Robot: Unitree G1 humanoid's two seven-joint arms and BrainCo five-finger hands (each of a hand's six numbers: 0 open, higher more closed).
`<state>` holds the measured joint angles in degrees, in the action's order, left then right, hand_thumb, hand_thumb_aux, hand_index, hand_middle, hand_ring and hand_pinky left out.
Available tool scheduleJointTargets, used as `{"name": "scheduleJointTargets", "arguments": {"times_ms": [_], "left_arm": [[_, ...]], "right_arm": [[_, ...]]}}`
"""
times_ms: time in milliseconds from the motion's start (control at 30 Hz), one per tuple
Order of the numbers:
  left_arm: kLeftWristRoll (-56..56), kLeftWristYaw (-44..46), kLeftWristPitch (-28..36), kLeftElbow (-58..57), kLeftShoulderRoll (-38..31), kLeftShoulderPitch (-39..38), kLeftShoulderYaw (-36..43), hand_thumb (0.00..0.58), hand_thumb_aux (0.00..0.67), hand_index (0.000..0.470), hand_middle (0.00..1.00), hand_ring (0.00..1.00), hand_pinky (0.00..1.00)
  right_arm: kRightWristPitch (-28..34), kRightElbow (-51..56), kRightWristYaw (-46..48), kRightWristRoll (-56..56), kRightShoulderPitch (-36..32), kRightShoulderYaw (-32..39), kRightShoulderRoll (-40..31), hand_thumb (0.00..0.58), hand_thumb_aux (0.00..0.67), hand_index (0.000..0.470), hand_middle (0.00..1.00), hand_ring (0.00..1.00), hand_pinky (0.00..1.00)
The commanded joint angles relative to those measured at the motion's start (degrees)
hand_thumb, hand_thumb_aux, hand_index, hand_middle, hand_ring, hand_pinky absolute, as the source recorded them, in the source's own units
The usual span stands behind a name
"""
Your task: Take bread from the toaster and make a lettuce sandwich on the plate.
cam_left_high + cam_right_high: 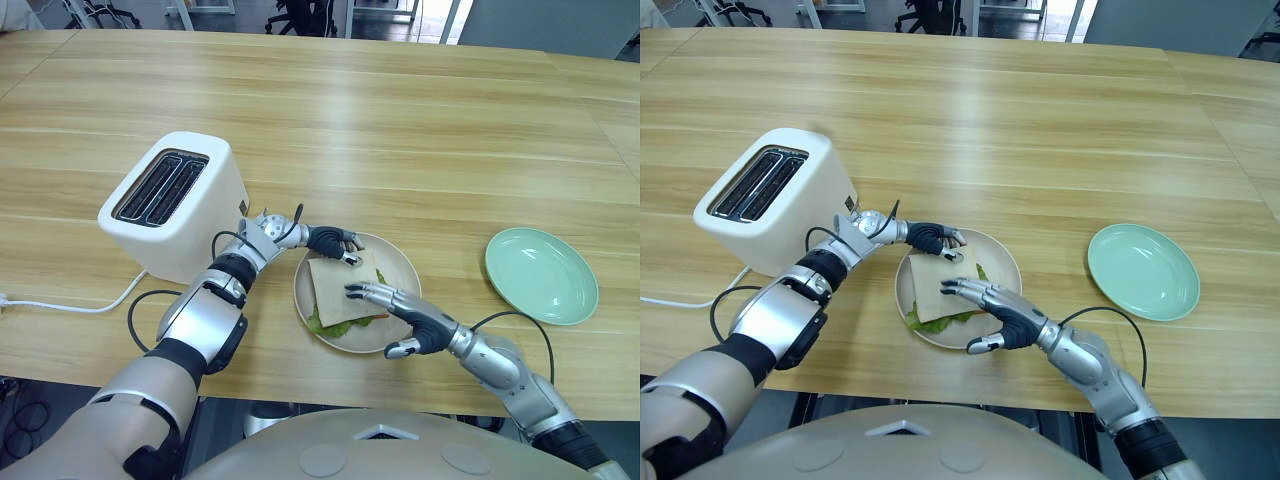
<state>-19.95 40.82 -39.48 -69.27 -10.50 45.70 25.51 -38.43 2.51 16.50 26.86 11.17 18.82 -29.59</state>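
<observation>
Judging by how things lie, the sandwich looks almost assembled; a pale slice of bread (338,288) lies flat on top of green lettuce (328,325) on the beige plate (402,264), which sits on the tabletop (400,130) just right of the white toaster (175,200); the lettuce peeps out along the near and left edges of the slice; whether a second slice lies beneath the leaves is hidden, so I cannot say the bottom layer is in place; no bread stands up out of the toaster's two dark slots, which suggests the taking-out step is done; what seems left is at most squaring or pressing the top slice and drawing both hands away; the left hand (333,241) is at the far left rim of the plate, touching the far corner of the slice, and whether it grips that corner or only rests on it I cannot tell; the right hand (405,318) hovers over the near right part of the plate with fingers (372,292) stretched out and apart, tips over the slice, holding nothing; well to the right a green plate (541,275) sits with nothing on it; a white cable (60,305) trails left from the toaster.
</observation>
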Motion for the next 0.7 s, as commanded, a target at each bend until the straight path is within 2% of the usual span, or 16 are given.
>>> {"name": "scheduleJointTargets", "arguments": {"times_ms": [33,167,200,233,267,300,333,367,400,700], "left_arm": [[-0.7,-0.8,0.5,-1.2,0.7,1.0,-0.4,0.58,0.67,0.46,1.0,1.0,1.0],[0.5,0.6,-1.5,-0.6,1.3,0.7,-1.0,0.58,0.67,0.46,1.0,1.0,1.0],[1.0,1.0,-2.0,-0.3,1.5,0.6,-1.5,0.58,0.67,0.46,0.98,0.98,0.98],[1.4,0.8,-2.5,0.0,1.6,0.6,-2.0,0.58,0.662,0.455,0.91,0.91,0.91],[1.5,0.4,-3.2,0.4,1.6,0.6,-2.3,0.559,0.541,0.372,0.81,0.81,0.81],[1.6,0.0,-3.9,0.7,1.5,0.7,-2.6,0.493,0.41,0.281,0.7,0.7,0.7],[1.5,-0.5,-4.8,1.1,1.5,0.8,-2.8,0.452,0.355,0.244,0.61,0.61,0.61],[1.5,-1.2,-5.5,1.4,1.4,1.0,-3.1,0.258,0.171,0.117,0.35,0.35,0.35],[1.6,-2.0,-6.1,1.8,1.2,1.3,-3.4,0.0,0.0,0.0,0.0,0.0,0.0],[6.2,-10.2,-6.6,3.5,0.2,6.9,-11.4,0.0,0.0,0.0,0.0,0.0,0.0]], "right_arm": [[7.1,12.3,-1.2,11.1,-2.2,4.5,-0.7,0.0,0.0,0.0,0.0,0.0,0.0],[9.2,17.4,-2.3,14.3,-3.7,7.4,-1.1,0.0,0.0,0.0,0.0,0.0,0.0],[9.0,17.9,-2.1,13.9,-3.6,7.8,-1.2,0.0,0.0,0.0,0.0,0.0,0.0],[8.8,18.0,-1.8,13.4,-3.5,8.2,-1.4,0.0,0.0,0.0,0.0,0.0,0.0],[8.3,17.8,-1.2,12.9,-3.2,8.6,-1.7,0.0,0.0,0.0,0.0,0.0,0.0],[7.9,17.4,-0.5,12.2,-2.8,8.8,-1.9,0.0,0.0,0.0,0.0,0.0,0.0],[7.5,16.7,0.4,11.3,-2.3,8.9,-2.1,0.0,0.0,0.0,0.0,0.0,0.0],[7.3,16.1,1.1,10.6,-1.9,9.0,-2.4,0.0,0.0,0.0,0.0,0.0,0.0],[7.2,15.7,1.5,10.2,-1.7,9.1,-2.6,0.0,0.0,0.0,0.0,0.0,0.0],[6.7,14.4,2.3,7.4,-1.2,10.0,-3.8,0.0,0.0,0.0,0.0,0.0,0.0]]}}
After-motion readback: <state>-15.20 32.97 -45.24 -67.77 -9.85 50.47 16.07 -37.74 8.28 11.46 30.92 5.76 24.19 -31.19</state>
